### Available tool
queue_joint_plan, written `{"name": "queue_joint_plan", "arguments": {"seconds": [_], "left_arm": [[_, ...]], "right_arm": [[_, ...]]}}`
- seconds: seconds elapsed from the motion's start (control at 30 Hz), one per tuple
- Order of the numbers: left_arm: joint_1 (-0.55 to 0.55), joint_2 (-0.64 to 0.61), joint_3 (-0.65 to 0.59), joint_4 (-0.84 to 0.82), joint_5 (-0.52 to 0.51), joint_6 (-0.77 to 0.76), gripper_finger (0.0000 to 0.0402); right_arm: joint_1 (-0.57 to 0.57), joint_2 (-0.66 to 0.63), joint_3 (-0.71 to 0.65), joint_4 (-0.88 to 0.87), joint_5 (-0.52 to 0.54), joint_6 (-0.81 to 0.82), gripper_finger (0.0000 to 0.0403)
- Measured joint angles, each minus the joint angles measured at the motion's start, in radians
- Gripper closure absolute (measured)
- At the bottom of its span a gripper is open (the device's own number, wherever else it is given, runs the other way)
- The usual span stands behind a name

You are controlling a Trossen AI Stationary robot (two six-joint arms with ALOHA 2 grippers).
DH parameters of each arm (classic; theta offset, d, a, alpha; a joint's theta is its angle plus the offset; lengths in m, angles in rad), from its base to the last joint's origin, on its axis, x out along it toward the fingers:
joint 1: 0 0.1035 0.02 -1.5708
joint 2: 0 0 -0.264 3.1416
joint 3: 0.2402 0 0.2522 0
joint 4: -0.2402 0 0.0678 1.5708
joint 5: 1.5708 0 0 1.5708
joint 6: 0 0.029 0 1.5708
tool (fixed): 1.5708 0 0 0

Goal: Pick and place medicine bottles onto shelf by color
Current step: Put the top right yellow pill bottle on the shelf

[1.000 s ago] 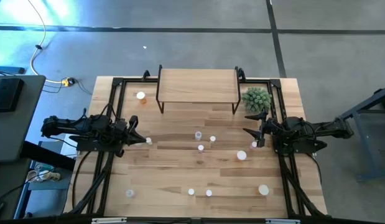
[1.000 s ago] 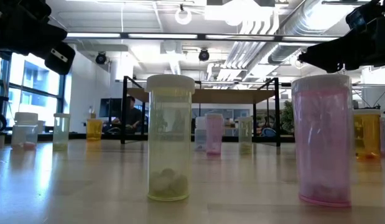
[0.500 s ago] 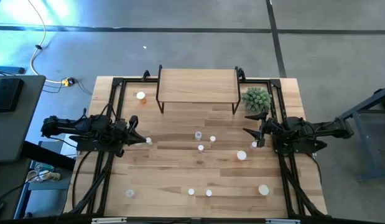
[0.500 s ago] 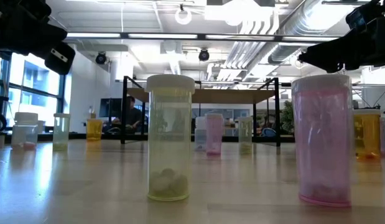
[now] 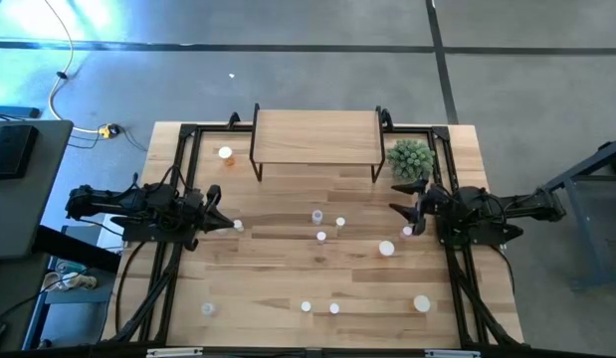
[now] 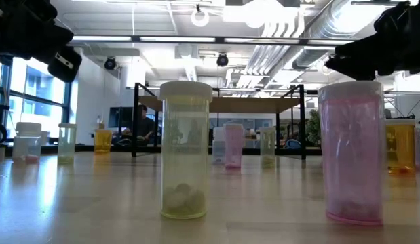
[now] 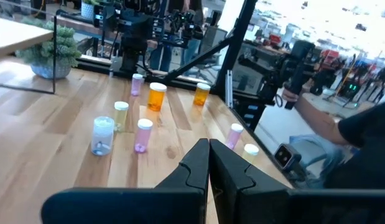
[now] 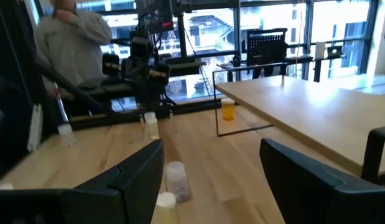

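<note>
Several small white-capped medicine bottles stand upright and scattered on the wooden table, among them a pale yellow-green one (image 6: pixel 186 149), a pink one (image 6: pixel 351 152) and an orange one (image 5: pixel 224 153) left of the shelf. The shelf (image 5: pixel 315 139), a light-wood board on black legs, stands at the table's far middle with nothing on it. My left gripper (image 5: pixel 220 221) hovers shut and level at the table's left side, with a bottle (image 5: pixel 237 226) just ahead of it. My right gripper (image 5: pixel 399 212) hovers open and level at the right side, near the plant.
A green spiky plant (image 5: pixel 411 157) in a pot stands by the shelf's right legs, close to my right gripper. Black frame rails (image 5: pixel 178 179) run along both table sides. People show beyond the table: an arm (image 7: pixel 341 124) and a seated person (image 8: pixel 74 37).
My right gripper has rolled a little about the line it points along, staying in place and open. The bottles have not moved.
</note>
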Motion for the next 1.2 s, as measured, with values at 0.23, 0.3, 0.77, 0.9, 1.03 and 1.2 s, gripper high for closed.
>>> {"name": "queue_joint_plan", "arguments": {"seconds": [0.23, 0.3, 0.77, 0.9, 1.03, 1.2], "left_arm": [[0.000, 0.000, 0.000, -0.001, 0.000, -0.009, 0.0401], [0.000, 0.000, 0.000, 0.000, 0.000, -0.032, 0.0401], [0.000, 0.000, 0.000, -0.001, 0.000, -0.167, 0.0401], [0.000, 0.000, 0.000, -0.001, 0.000, -0.127, 0.0401], [0.000, 0.000, 0.000, -0.001, 0.000, -0.122, 0.0401], [0.000, 0.000, 0.000, -0.001, -0.004, -0.129, 0.0401]], "right_arm": [[0.000, 0.000, 0.000, 0.008, 0.000, 0.131, 0.0146], [0.000, 0.000, 0.000, 0.004, -0.001, 0.142, 0.0146], [0.000, 0.000, 0.001, 0.248, 0.075, 0.055, 0.0146], [0.000, 0.001, 0.058, 0.254, 0.075, 0.004, 0.0146], [0.000, 0.035, 0.153, 0.205, 0.073, -0.032, 0.0146], [0.000, 0.153, 0.285, 0.108, 0.072, -0.058, 0.0146]]}}
